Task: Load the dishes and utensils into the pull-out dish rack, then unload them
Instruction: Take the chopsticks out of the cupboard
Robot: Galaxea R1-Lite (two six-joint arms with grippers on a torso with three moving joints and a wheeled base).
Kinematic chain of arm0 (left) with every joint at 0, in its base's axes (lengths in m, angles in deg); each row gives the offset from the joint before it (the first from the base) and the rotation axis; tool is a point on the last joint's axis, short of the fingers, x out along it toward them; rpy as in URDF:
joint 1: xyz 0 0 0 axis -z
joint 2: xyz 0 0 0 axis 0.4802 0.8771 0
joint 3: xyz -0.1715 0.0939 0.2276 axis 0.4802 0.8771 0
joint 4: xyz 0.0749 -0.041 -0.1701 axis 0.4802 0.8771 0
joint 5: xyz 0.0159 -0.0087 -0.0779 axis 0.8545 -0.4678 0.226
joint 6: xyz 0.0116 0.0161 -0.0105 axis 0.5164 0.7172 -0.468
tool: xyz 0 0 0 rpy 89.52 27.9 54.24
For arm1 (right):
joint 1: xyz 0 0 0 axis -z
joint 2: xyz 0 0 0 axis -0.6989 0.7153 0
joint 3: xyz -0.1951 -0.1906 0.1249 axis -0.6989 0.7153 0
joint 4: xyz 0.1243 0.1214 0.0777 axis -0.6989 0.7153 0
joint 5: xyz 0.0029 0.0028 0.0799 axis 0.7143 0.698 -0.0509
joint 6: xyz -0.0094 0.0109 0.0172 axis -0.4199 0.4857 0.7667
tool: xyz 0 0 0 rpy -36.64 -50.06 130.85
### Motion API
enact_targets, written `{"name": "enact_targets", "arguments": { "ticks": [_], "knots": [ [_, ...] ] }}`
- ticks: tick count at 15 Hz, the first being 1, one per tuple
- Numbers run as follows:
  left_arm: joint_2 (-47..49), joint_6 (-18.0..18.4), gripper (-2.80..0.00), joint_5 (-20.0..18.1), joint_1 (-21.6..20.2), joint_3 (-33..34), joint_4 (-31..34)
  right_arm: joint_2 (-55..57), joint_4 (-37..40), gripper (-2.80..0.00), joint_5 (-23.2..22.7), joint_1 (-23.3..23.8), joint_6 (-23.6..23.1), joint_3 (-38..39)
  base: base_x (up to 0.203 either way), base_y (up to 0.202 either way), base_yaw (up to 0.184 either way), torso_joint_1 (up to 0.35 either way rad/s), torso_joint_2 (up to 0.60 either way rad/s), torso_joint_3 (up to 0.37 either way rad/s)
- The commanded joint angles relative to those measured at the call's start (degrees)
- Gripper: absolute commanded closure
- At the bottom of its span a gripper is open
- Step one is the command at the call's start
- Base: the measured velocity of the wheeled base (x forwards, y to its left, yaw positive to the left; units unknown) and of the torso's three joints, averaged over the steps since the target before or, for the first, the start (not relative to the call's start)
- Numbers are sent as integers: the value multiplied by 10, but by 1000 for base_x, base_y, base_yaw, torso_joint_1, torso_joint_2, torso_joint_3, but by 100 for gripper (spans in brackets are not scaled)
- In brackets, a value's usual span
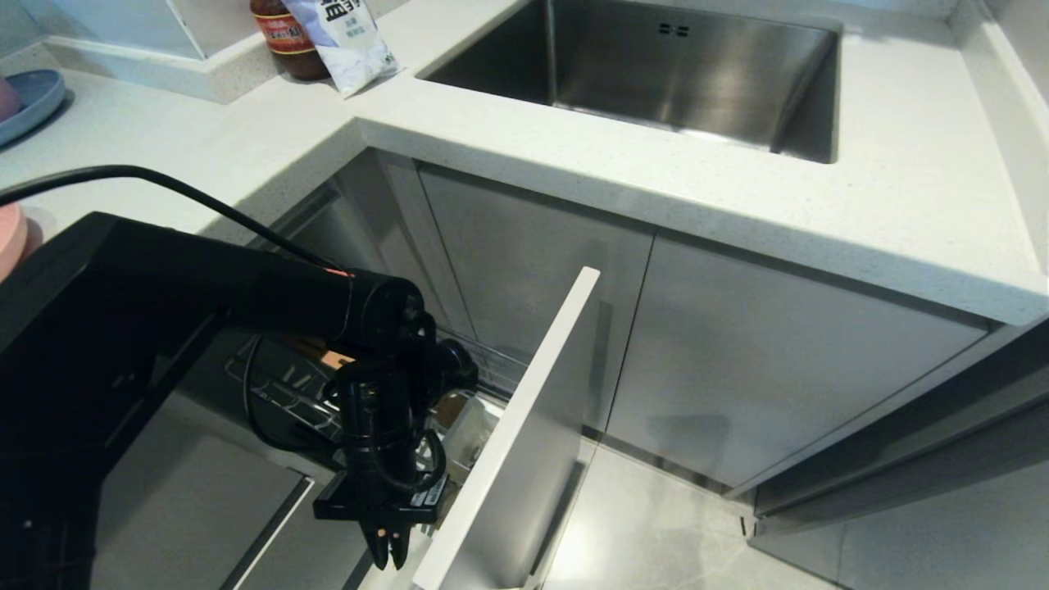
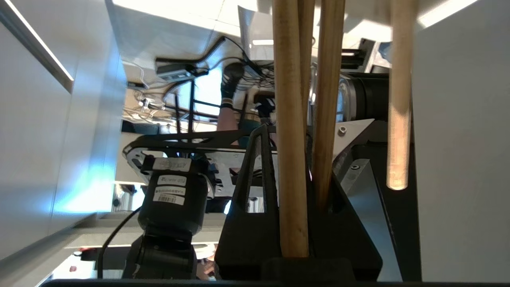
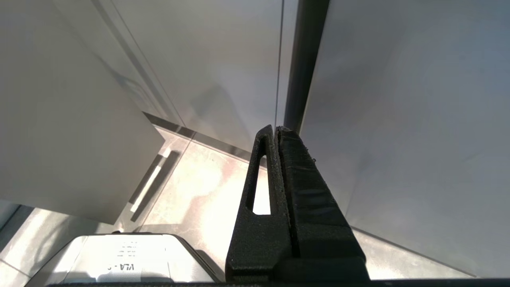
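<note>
Countertop (image 1: 205, 156) fills the head view's upper half, a steel sink (image 1: 697, 74) at top centre; a blue plate (image 1: 29, 102) and a pink plate's edge (image 1: 10, 238) sit at the far left. Lower left, my left gripper (image 1: 389, 557) points down just beside the pull-out dish rack's white front panel (image 1: 524, 426), chrome wires (image 1: 287, 393) behind my arm.

In the left wrist view, my fingers (image 2: 259, 179) are clenched on wooden chopsticks (image 2: 291, 139) running through the frame's centre; another stick (image 2: 399, 99) hangs at right, apart from my fingers.

In the right wrist view, my right gripper (image 3: 277, 131) is pressed closed at bottom centre, holding nothing, before grey cabinet doors (image 3: 398, 119).
</note>
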Motion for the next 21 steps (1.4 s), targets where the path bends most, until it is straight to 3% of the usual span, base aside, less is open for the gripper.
{"name": "enact_targets", "arguments": {
  "ticks": [1,21],
  "knots": [
    [-1,-2,0,0,3,0,4,-1,0,0,0,0,0,0,0,0,0,0,0,0],
    [-152,-1,0,-2,44,0,83,-1,0,0,0,0,0,1,0,0,0,0,0,0]
  ]
}}
